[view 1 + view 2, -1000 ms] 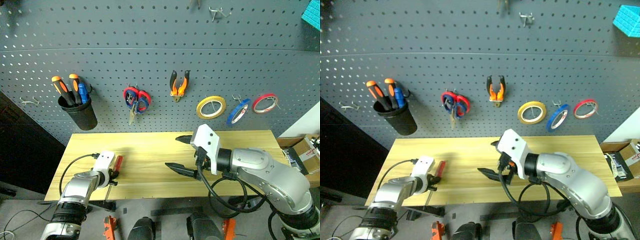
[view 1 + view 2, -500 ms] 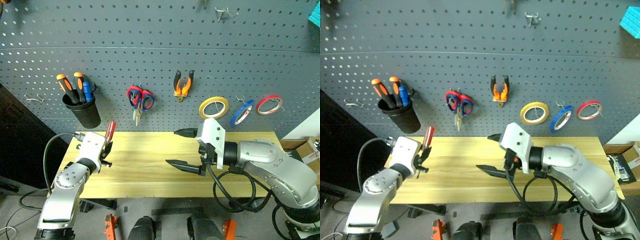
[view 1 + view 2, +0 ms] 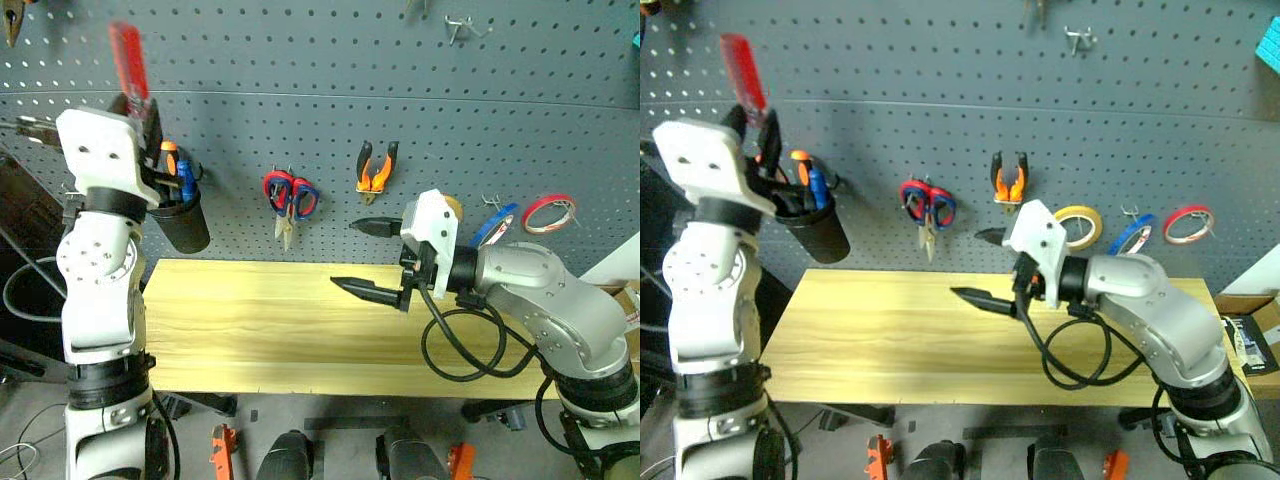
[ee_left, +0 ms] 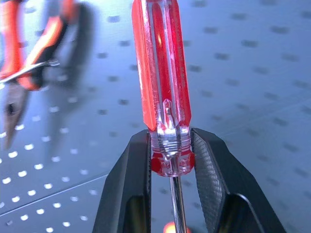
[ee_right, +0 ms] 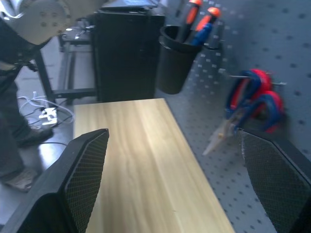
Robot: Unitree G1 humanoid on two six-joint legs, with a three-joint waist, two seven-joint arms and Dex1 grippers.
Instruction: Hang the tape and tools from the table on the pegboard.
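My left gripper [image 4: 170,160] clamped on red-handled screwdriver [image 3: 128,58] at handle base, raised before pegboard [image 3: 300,100] above black cup [image 3: 183,222]. Judged light, stiff, slick plastic; grip low on handle sound. Left wrist view alone shows pad contact. My right gripper [image 3: 365,258] spread wide, empty, over table [image 3: 260,330].
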